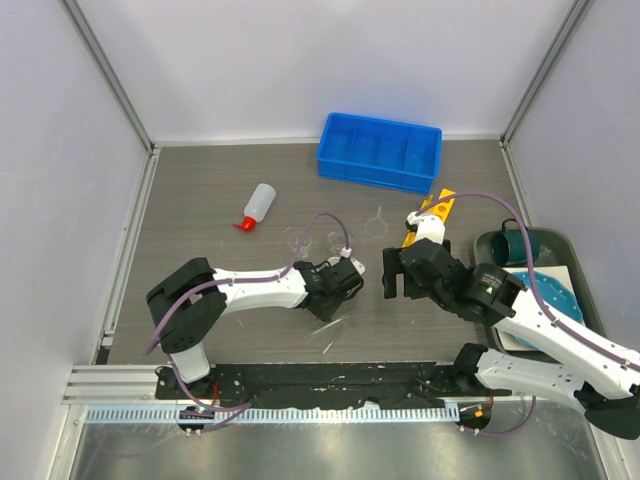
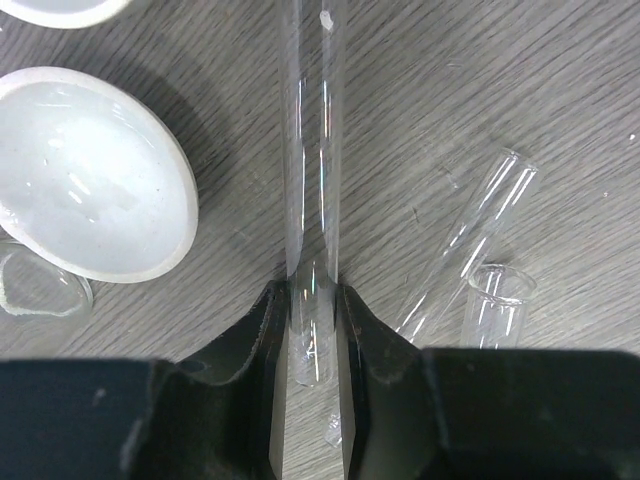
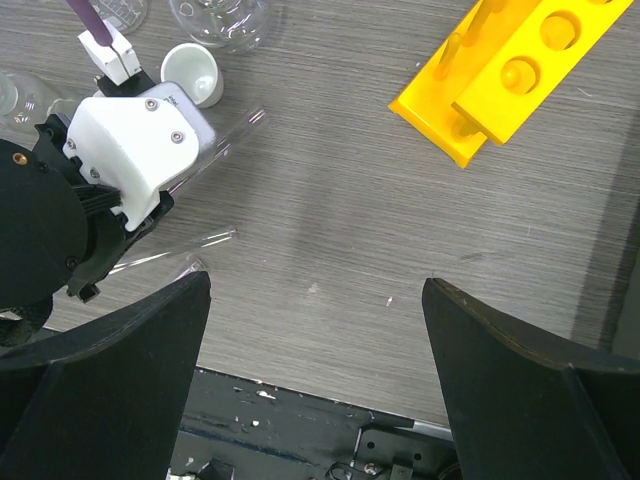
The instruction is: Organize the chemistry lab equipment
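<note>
Most of the work lies ahead, we judge: our left gripper (image 2: 312, 296) is clamped on one thin glass tube (image 2: 312, 150) at the frame's centre, while two more tubes (image 2: 478, 232) lie at right and a white dish (image 2: 85, 175) at left. Our right gripper (image 3: 316, 283) gapes wide, holding nothing. Upper right, the yellow rack (image 3: 500, 70) shows no tube in its holes; the squeeze bottle (image 1: 258, 206) lies on the table (image 1: 200, 190) left of centre.

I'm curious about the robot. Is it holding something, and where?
The left gripper pinches a glass tube near one end. The right gripper is open and holds nothing.
</note>
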Robot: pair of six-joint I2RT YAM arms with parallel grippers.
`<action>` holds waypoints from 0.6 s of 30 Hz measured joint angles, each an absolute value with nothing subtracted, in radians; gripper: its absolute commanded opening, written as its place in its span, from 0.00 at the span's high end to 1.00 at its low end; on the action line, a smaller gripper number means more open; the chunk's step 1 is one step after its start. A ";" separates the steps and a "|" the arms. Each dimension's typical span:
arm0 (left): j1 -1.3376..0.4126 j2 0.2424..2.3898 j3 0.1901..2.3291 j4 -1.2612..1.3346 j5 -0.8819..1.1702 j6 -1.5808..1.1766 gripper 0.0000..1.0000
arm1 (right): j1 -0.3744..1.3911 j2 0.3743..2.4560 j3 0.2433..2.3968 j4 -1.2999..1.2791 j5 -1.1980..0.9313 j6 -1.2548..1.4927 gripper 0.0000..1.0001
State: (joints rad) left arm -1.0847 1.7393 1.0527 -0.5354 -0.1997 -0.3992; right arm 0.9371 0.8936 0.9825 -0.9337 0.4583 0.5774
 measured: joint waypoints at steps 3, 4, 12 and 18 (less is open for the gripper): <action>-1.085 1.747 1.066 -0.549 -0.213 -0.389 0.99 | 0.937 0.892 0.981 -0.933 0.459 0.577 0.08; -1.084 1.750 1.071 -0.554 -0.220 -0.386 1.00 | 0.937 0.891 0.981 -0.933 0.460 0.577 0.07; -1.087 1.749 1.169 -0.656 -0.278 -0.360 1.00 | 0.937 0.889 0.981 -0.933 0.474 0.579 0.08; -1.140 1.701 1.270 -0.759 -0.292 -0.339 1.00 | 0.937 0.870 0.995 -0.964 0.505 0.590 0.10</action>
State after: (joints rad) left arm -1.1397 1.7008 1.2701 -0.7586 -0.2920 -0.3389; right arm 0.9371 0.8703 0.9955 -0.9642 0.5049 0.5900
